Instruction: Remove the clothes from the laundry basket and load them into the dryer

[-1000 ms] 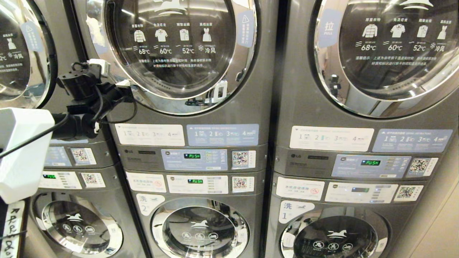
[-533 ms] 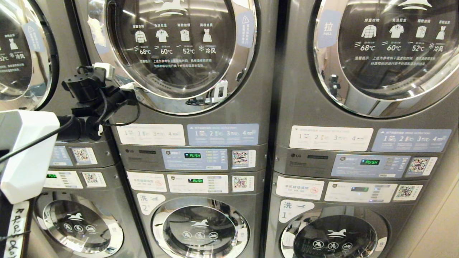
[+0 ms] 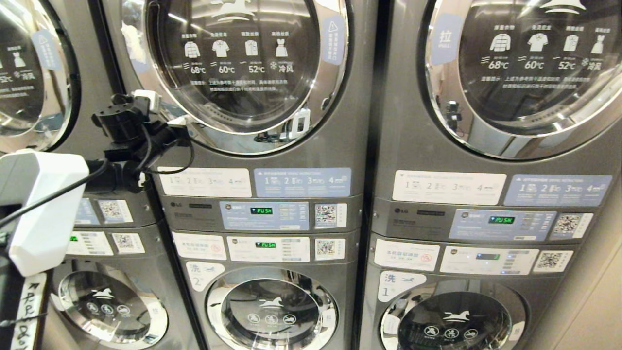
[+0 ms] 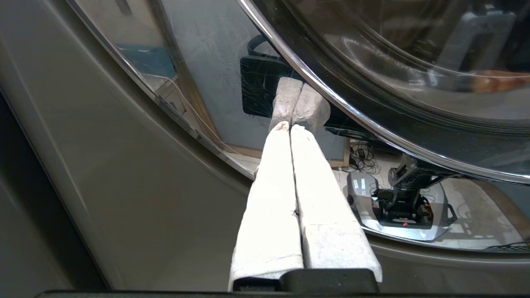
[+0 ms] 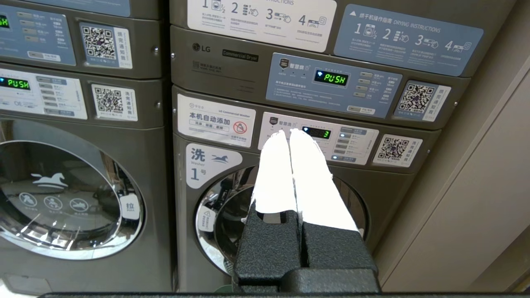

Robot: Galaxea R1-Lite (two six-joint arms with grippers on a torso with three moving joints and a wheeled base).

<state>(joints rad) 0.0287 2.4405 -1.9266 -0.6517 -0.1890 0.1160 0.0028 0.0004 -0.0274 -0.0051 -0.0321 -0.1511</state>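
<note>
The left gripper (image 4: 290, 126), fingers pressed together, touches the round chrome-rimmed dryer door (image 3: 243, 63) at seven o'clock; it could slide off the slick curved rim.

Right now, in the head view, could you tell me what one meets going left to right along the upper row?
Left dryer door → left gripper at the rim of the middle dryer door → blue warning sticker → PULL sticker → right dryer door.
</note>
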